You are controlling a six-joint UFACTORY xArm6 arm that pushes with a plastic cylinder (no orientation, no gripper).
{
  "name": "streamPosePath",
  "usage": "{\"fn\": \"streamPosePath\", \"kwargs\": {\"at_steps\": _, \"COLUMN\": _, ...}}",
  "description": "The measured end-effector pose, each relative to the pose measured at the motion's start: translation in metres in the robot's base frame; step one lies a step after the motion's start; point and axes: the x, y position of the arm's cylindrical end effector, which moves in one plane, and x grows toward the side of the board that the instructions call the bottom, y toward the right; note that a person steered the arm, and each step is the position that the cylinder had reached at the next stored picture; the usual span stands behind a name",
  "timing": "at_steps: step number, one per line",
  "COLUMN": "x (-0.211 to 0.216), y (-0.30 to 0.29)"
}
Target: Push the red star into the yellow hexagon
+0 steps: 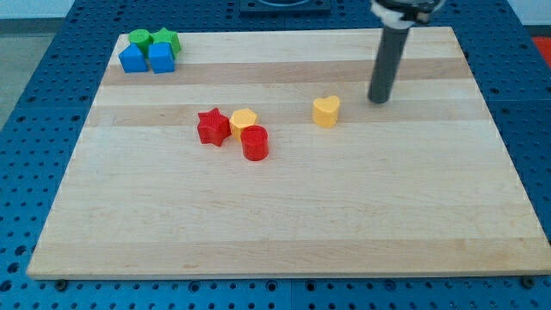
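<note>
**Star and hexagon side by side, tip off to the right**

Near the middle of the wooden board (284, 215), a little toward the view's left, sits the red star (213, 127), and I use it as my landmark. Directly on the star's right, touching it or as good as touching, is the yellow hexagon (244, 120). Just below and right of the star, pressed against the hexagon's lower edge, stands a red cylinder (255, 143). The three form one tight cluster.

Further right of the star, well apart from that cluster, lies a yellow heart (325, 111). My tip (379, 100) rests on the board beyond the heart, to the star's far right and slightly higher in the view; it is near the heart but clear of it, and touches no block. The dark rod rises from there toward the view's top edge. I have no gripper on this rig, only the rod, so nothing is grasped or clenched.

Up and to the left of the star, in the board's top left corner, four blocks huddle together: a green cylinder (139, 39), a green star (166, 39), and in front of them two blue blocks (133, 58) (161, 58) whose exact shapes I cannot make out.
</note>
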Motion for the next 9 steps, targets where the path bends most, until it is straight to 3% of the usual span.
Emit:
{"fn": "streamPosePath", "kwargs": {"at_steps": 2, "x": 0.021, "y": -0.072}}
{"fn": "streamPosePath", "kwargs": {"at_steps": 4, "x": 0.031, "y": -0.092}}
{"fn": "streamPosePath", "kwargs": {"at_steps": 5, "x": -0.023, "y": -0.071}}
{"fn": "streamPosePath", "kwargs": {"at_steps": 6, "x": -0.035, "y": -0.166}}
{"fn": "streamPosePath", "kwargs": {"at_steps": 7, "x": 0.016, "y": -0.268}}
{"fn": "streamPosePath", "kwargs": {"at_steps": 8, "x": 0.06, "y": -0.303}}
{"fn": "streamPosePath", "kwargs": {"at_steps": 9, "x": 0.073, "y": -0.287}}
